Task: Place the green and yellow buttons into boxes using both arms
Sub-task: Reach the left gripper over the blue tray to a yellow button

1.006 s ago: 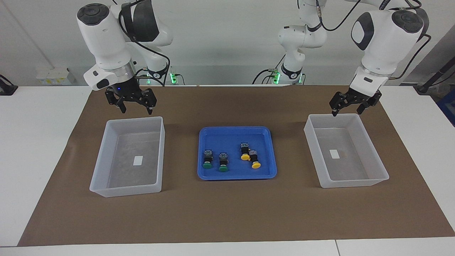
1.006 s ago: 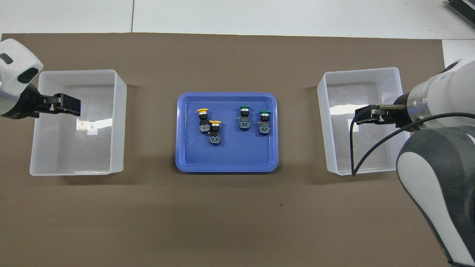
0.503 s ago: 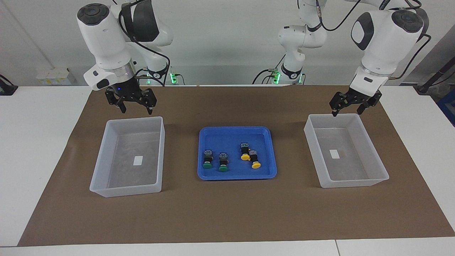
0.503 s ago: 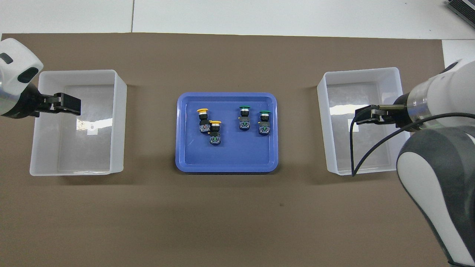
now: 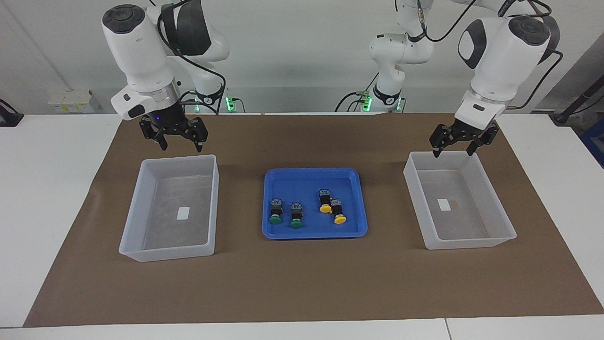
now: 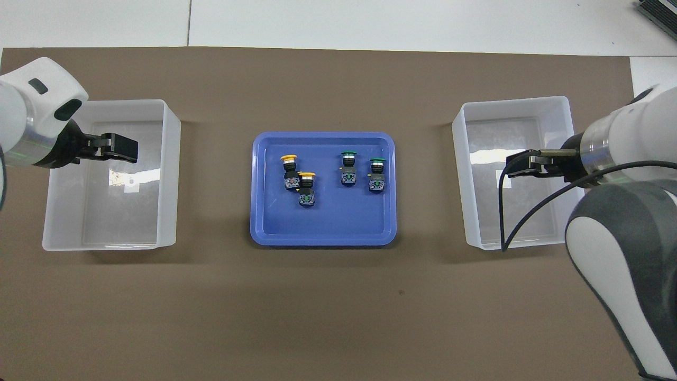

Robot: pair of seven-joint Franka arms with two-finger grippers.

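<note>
Left gripper (image 5: 452, 147) shifted over box (image 5: 498, 229), empty

The blue tray (image 5: 314, 231) really pops against the brown mat (image 5: 302, 283). 2 green buttons (image 5: 275, 210) and 2 yellow buttons (image 5: 338, 211) lie in it, all with black bodies and grey-blue ends. The 2 boxes (image 5: 137, 208) are see-through whitish, each with a white label inside. White arms, dark grey caps, black grippers, white table (image 5: 47, 156).

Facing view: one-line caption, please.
Open left gripper and right gripper above empty boxes; four buttons in blue tray.
</note>
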